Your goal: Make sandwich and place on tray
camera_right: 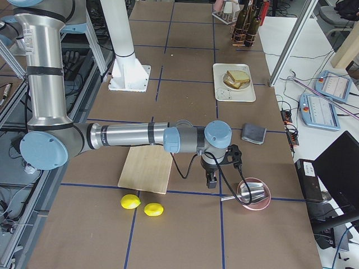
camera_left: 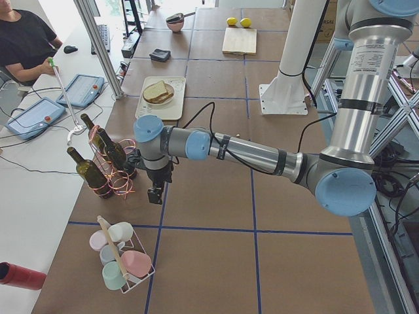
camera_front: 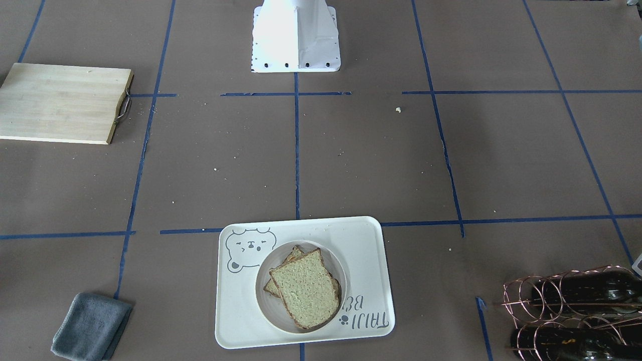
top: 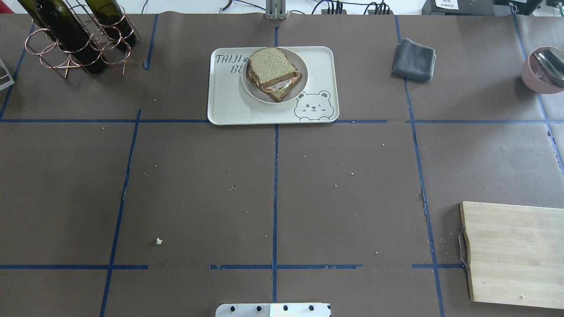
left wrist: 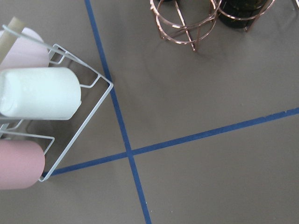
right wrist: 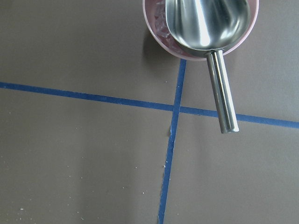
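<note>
The sandwich (top: 273, 72), two tan slices of bread with white egg showing between them, sits on a small round plate (top: 300, 86) on the cream bear-face tray (top: 229, 103) at the table's far middle. It also shows in the front-facing view (camera_front: 304, 291) on the tray (camera_front: 361, 250). My left gripper (camera_left: 156, 195) hangs over the table beside the wine rack, far from the tray. My right gripper (camera_right: 211, 180) hangs next to the pink bowl. Both show only in the side views, so I cannot tell whether they are open or shut.
A copper rack with wine bottles (top: 79, 39) stands far left. A grey cloth (top: 414, 59) and a pink bowl with a metal scoop (top: 544, 68) are far right. A wooden cutting board (top: 511, 253) lies near right. A wire cup rack (left wrist: 37, 107) is below my left wrist.
</note>
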`<action>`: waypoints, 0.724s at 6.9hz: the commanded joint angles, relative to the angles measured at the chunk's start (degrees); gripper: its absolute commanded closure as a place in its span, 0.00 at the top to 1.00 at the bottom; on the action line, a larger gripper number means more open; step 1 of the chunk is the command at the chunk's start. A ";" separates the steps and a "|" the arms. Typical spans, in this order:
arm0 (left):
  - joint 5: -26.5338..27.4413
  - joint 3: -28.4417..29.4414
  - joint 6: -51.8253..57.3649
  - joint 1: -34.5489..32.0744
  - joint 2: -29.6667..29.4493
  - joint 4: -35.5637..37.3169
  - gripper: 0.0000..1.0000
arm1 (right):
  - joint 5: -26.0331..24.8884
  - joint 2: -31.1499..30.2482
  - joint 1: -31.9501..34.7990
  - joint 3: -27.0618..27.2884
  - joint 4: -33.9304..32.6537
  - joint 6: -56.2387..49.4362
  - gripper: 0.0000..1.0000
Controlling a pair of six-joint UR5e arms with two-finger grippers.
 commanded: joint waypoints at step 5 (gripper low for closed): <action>-4.61 1.66 2.92 -3.91 4.21 -0.50 1.00 | 3.80 -0.80 1.67 -4.07 0.06 -0.29 1.00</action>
